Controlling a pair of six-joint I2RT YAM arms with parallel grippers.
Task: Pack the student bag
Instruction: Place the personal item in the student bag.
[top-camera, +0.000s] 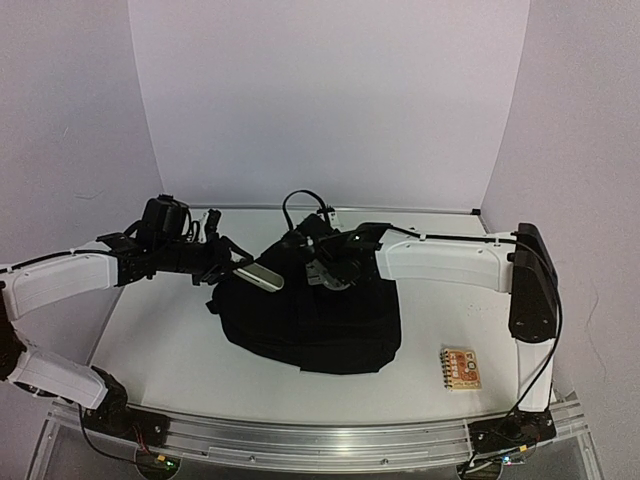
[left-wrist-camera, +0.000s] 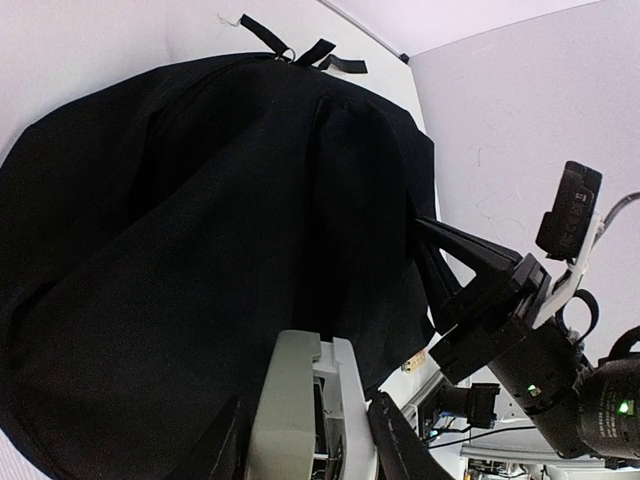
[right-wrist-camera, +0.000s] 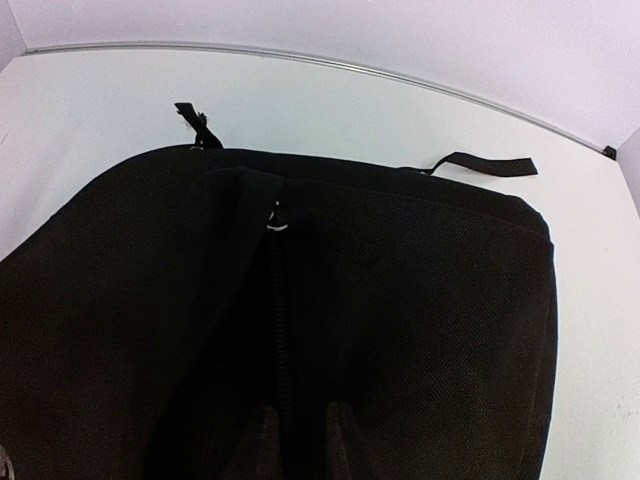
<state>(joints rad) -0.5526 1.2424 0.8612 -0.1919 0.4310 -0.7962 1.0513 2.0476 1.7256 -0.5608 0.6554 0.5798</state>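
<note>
Position: student bag (top-camera: 310, 320) directly under right pincer (right-wrist-camera: 297, 442), zipper (right-wrist-camera: 277, 300) running away from it
Left pincer (left-wrist-camera: 312, 445): clamped on pale grey object (left-wrist-camera: 285, 400), beside bag's left edge
Right pincer grip: cannot tell

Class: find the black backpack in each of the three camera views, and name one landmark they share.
Top external: student bag at table centre, between the arms.
Left wrist: student bag fills the left and middle.
Right wrist: student bag fills the lower half.
Shared landmark: the white table around the bag.

Student bag (top-camera: 310, 320) blocks the centre; notebook (top-camera: 460, 368) front-right; left side passable.
</note>
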